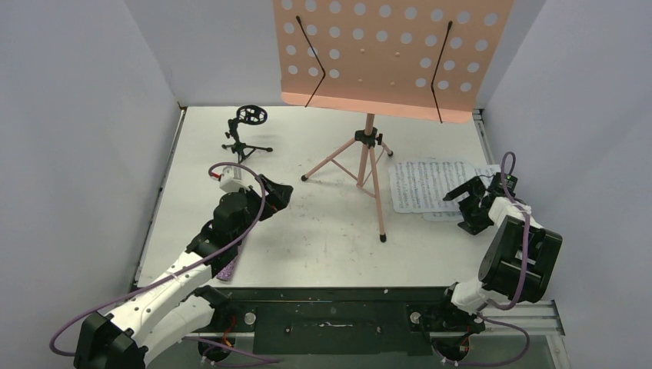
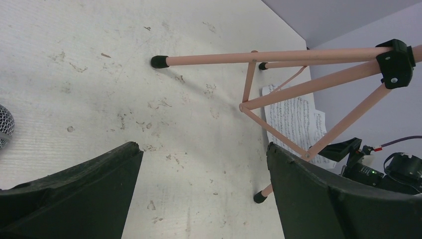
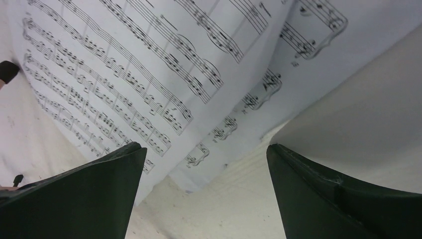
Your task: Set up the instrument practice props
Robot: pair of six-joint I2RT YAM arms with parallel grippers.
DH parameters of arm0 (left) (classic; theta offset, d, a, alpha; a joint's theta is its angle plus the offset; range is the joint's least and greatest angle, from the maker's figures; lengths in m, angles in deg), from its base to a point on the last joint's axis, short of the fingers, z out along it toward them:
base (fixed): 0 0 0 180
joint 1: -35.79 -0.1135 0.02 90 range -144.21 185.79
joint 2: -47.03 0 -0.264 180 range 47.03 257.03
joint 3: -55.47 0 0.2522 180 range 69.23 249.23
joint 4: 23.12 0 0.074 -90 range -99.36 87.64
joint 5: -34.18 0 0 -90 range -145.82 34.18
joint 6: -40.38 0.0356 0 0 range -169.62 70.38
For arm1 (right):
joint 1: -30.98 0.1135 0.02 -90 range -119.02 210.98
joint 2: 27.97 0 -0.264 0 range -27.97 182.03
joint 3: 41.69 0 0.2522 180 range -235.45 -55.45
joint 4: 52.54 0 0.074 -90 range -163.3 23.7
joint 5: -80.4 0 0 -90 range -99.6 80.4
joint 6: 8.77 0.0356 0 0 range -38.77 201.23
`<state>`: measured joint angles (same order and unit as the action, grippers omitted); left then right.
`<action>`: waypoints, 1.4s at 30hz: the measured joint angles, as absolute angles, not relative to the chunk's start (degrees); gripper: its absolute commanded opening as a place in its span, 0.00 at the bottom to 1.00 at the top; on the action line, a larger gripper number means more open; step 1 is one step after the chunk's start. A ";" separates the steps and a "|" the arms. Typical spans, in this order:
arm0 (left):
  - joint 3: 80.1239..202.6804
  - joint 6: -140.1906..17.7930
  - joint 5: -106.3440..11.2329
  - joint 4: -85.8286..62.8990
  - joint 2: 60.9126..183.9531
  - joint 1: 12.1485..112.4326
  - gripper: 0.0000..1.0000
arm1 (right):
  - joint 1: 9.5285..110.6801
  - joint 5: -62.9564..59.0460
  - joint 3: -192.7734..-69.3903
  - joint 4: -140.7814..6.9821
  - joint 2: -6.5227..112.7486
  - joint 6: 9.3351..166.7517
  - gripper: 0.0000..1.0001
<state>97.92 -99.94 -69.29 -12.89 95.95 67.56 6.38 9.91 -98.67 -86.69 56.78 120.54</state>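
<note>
**Top external view:** The right gripper (image 1: 467,201), jaws spread and holding nothing, hangs at the right edge of the white sheet-music pages (image 1: 423,184). The pages lie flat on the table (image 1: 323,231) at centre right, just right of the legs of the pink music stand (image 1: 377,104). They stretch leftward from the fingers, so the right arm is plainly the nearer one. At lower left the purple microphone (image 1: 228,267) lies partly under the left arm, its long axis running roughly up the frame. The left gripper (image 1: 274,192), also spread and empty, points past it toward the stand. The small black mic stand (image 1: 247,131) stands upright at upper left and carries no microphone.

**Left wrist view:** Wide-apart fingers (image 2: 74,189) frame bare table and the stand's pink legs. The microphone's grey mesh head (image 2: 4,124) shows only at the left edge.

**Right wrist view:** Above the open fingers (image 3: 74,194), overlapping pages fill the upper left, their near edge slanting into the gap. They look like the likely first pick-up for the stand's bare desk.
</note>
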 measured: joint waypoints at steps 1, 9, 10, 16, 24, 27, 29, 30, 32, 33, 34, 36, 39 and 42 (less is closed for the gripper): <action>97.92 -100.23 -69.05 -12.89 95.87 67.56 0.97 | 6.20 10.50 -99.22 -86.49 57.48 120.52 0.98; 97.85 -102.20 -67.74 -12.89 95.67 67.54 0.97 | 6.27 11.51 -102.76 -82.60 62.05 119.86 0.90; 97.85 -102.41 -67.72 -12.89 95.67 67.54 0.96 | 6.27 11.62 -103.19 -82.23 62.66 119.80 0.88; 97.88 -103.05 -67.52 -13.00 96.74 67.54 0.97 | 6.27 13.12 -105.25 -79.47 65.72 119.23 0.77; 98.55 -103.00 -66.78 -13.11 100.37 67.54 0.97 | 6.27 16.07 -107.00 -75.82 69.39 119.16 0.63; 99.10 -103.00 -66.14 -13.50 101.44 67.54 0.97 | 6.25 17.06 -107.33 -74.64 70.25 119.60 0.59; 99.38 -103.03 -65.82 -13.74 102.01 67.54 0.97 | 6.25 17.58 -107.35 -73.57 70.73 120.12 0.56; 99.54 -103.00 -65.69 -13.90 102.25 67.52 0.96 | 6.25 17.87 -107.35 -73.05 70.99 120.58 0.54; 99.76 -103.00 -65.44 -14.03 102.53 67.49 0.97 | 6.25 18.22 -107.35 -72.15 71.36 121.19 0.51; 99.91 -103.03 -65.36 -14.16 102.66 67.49 0.96 | 6.25 18.39 -107.35 -71.82 71.49 121.54 0.48; 99.95 -103.03 -65.23 -14.33 102.77 67.49 0.96 | 6.27 18.50 -107.35 -71.32 71.71 121.92 0.45; 100.08 -103.03 -64.92 -14.38 102.88 67.47 0.97 | 6.25 19.03 -107.35 -70.16 72.43 122.64 0.38; 100.13 -103.03 -64.70 -14.42 102.99 67.43 0.96 | 6.25 19.88 -107.35 -68.41 73.83 123.82 0.33; 100.13 -103.03 -64.53 -14.44 102.99 67.43 0.97 | 6.25 20.53 -107.35 -67.10 74.71 124.60 0.32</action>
